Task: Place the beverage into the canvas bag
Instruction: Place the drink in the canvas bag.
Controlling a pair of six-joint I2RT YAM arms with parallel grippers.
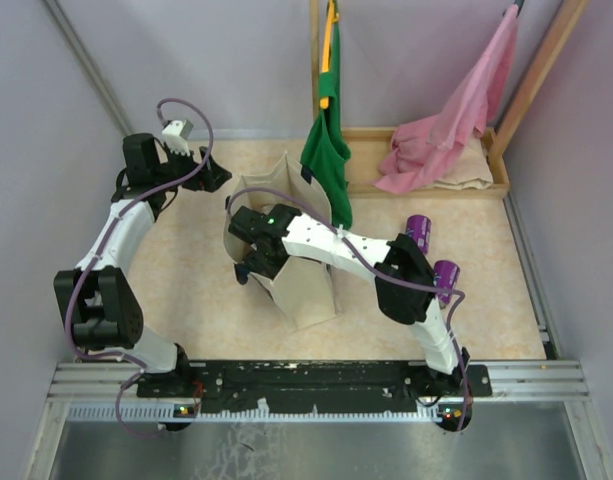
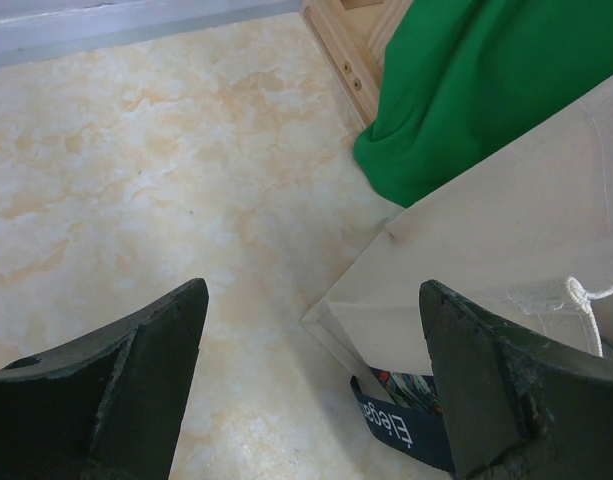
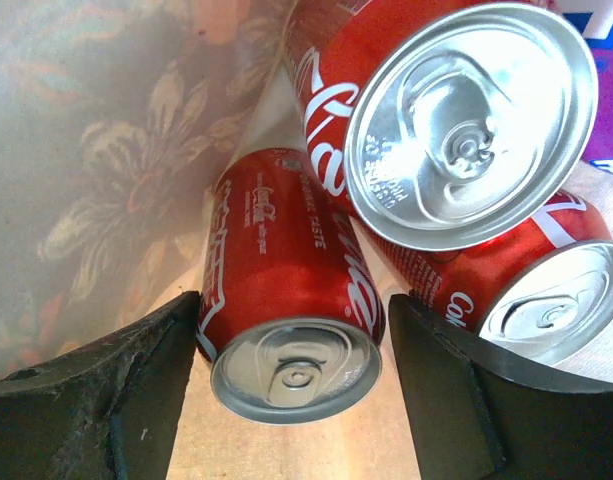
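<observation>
3 cans (image 3: 456, 130) in canvas bag (image 1: 311, 290), one btwn R gripper (image 3: 293, 305) jaws.

Three cans (image 3: 291, 300) together inside the canvas bag (image 1: 311, 300)

Marbled table (image 1: 186, 270) under canvas bag (image 1: 308, 297), purple cans (image 1: 418, 232), wooden tray (image 1: 466, 189)
</observation>
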